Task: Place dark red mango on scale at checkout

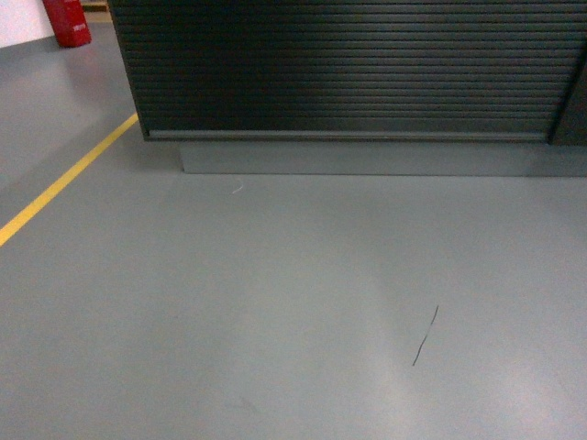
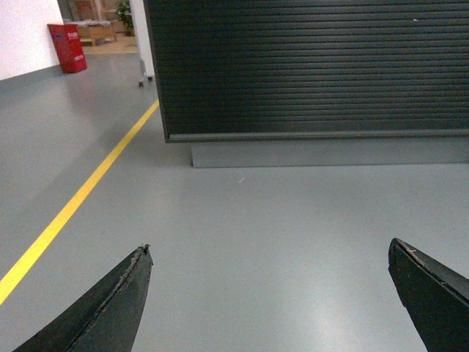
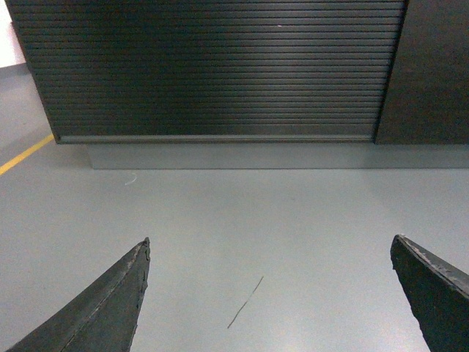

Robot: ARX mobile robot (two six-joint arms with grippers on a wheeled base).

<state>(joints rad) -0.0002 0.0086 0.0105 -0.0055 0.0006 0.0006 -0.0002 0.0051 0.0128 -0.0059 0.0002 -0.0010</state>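
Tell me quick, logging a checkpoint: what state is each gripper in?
Left gripper: open, holding nothing.
Right gripper: open, holding nothing.

A smooth grey floor (image 1: pixel 275 302) fills the head view. At twelve o'clock the checkout (image 1: pixel 348 69) stands on it, its ribbed black front set above a recessed grey plinth (image 1: pixel 367 158). A yellow line (image 1: pixel 64 179) runs diagonally across the floor at ten o'clock. A red cylinder (image 1: pixel 67 20) stands at eleven o'clock. A thin dark scratch (image 1: pixel 426 335) marks the floor at four o'clock, and a small pale fleck (image 1: pixel 238 189) lies near the plinth.
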